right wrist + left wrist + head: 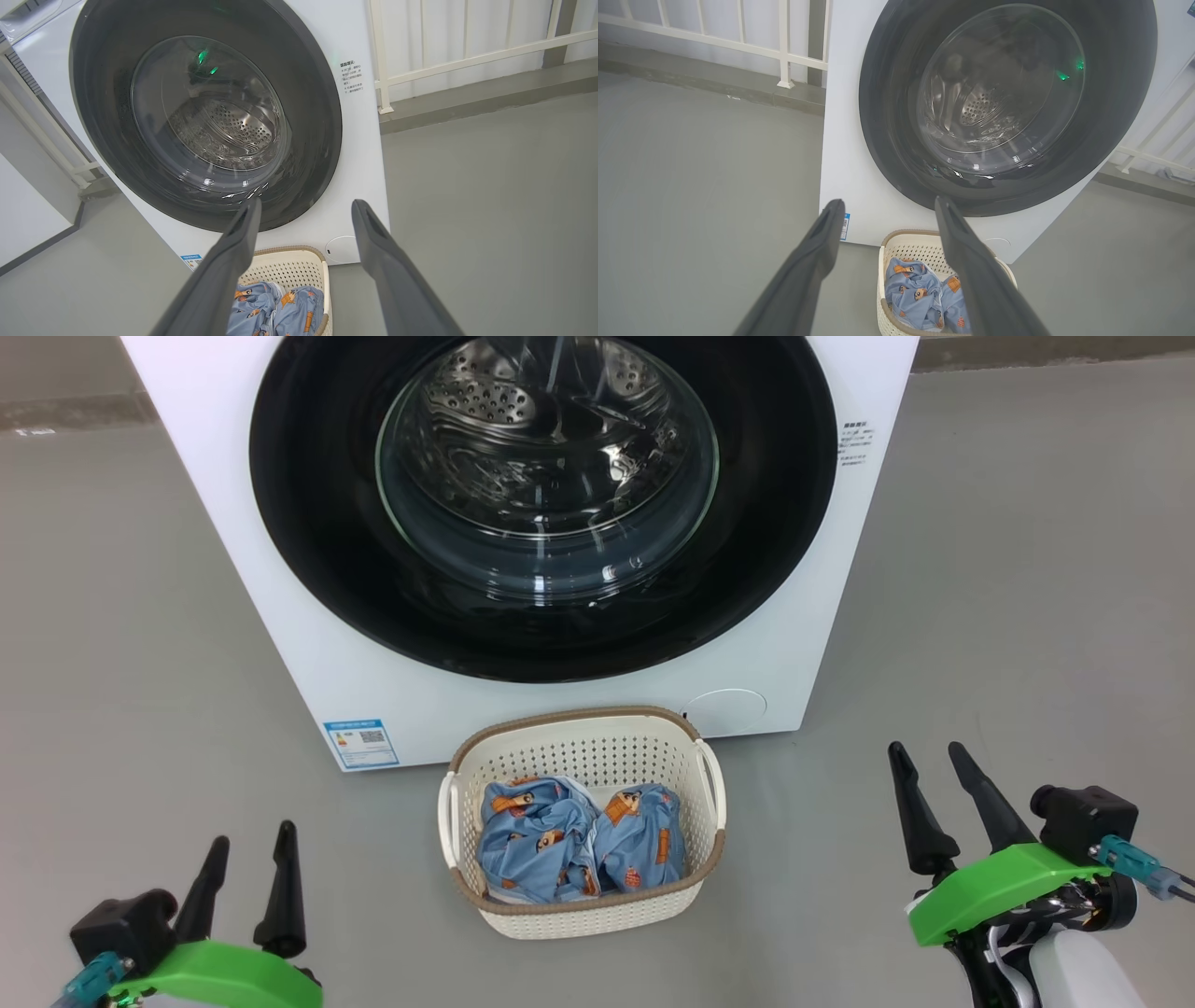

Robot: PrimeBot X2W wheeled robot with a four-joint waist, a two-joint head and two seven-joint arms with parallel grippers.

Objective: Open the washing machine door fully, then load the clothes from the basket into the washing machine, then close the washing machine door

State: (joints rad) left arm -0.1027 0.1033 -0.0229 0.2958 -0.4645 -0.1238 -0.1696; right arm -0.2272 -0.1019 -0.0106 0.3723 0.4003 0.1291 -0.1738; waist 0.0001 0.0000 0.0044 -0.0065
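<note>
Left jaws stand wide apart, and there's nothing between the two dark left fingers (280, 887). Right jaws match them: the right fingers (920, 821) are spread and empty, tips pointing forward. Neither pair is touching anything.

Between the two pairs and a little ahead of them, the basket (597, 756) sits on the grey floor (980, 569). It is well apart from both, roughly midway. Inside it lie the clothes (579, 845), two blue bundles side by side, low against the basket walls. In the left wrist view the basket shows just under the tips, partly behind the right-hand finger. In the right wrist view it sits below the left-hand finger, which hides part of it.

Just past the basket, straight ahead of the jaws, stands the washing machine (308, 644), its base close behind the basket's far rim. The door (308, 523) is closed, its black rim flush with the white front, and the steel drum shows through the glass. Low on the front panel there's a blue label sticker (360, 743) on the left jaws' side and a round hatch (726, 709) on the right jaws' side.
</note>
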